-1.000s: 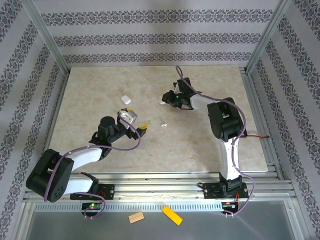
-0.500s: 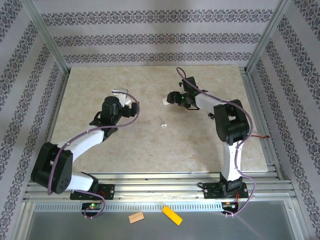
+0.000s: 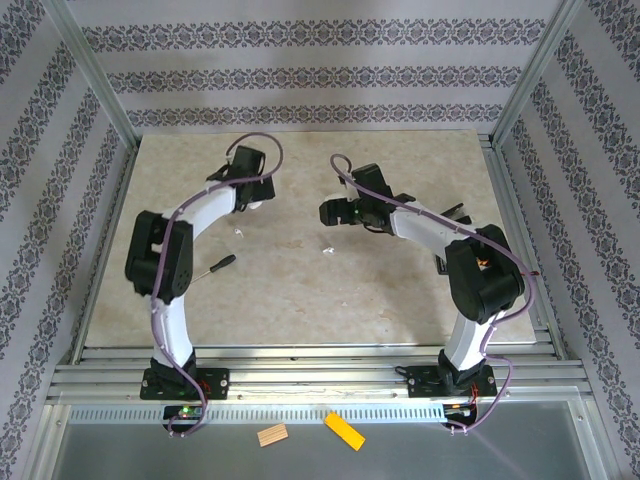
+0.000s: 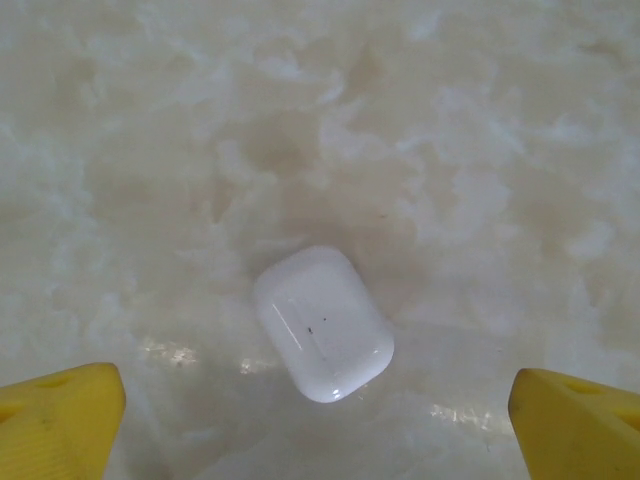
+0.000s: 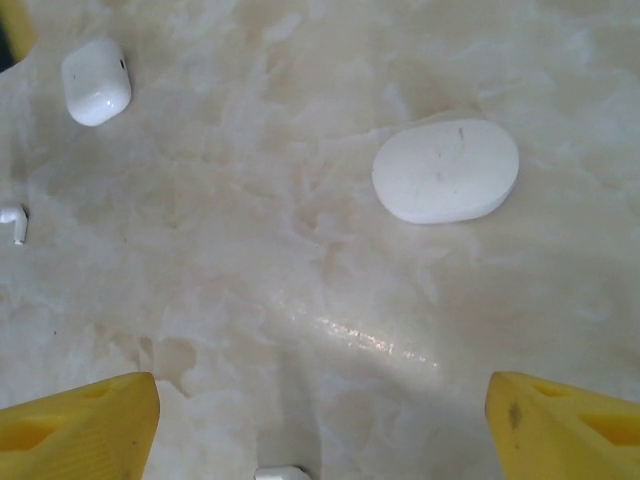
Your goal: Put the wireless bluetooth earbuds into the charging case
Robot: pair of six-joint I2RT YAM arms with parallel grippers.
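Case (image 4: 322, 322): 12 o'clock of left gripper (image 4: 318, 422), fingers (image 4: 60, 420) spread to straddle it.
Earbud (image 5: 14, 222): 9 o'clock of right gripper (image 5: 322, 425), likewise spread.

White arm links (image 3: 205, 210) with black joints (image 3: 160, 250); purple cables (image 3: 257, 138) looped along them; yellow fingertips (image 4: 60, 420).

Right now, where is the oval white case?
In the right wrist view the oval case lies flat on the table, upper right of centre, ahead of the right gripper, far right of the smaller rounded case.
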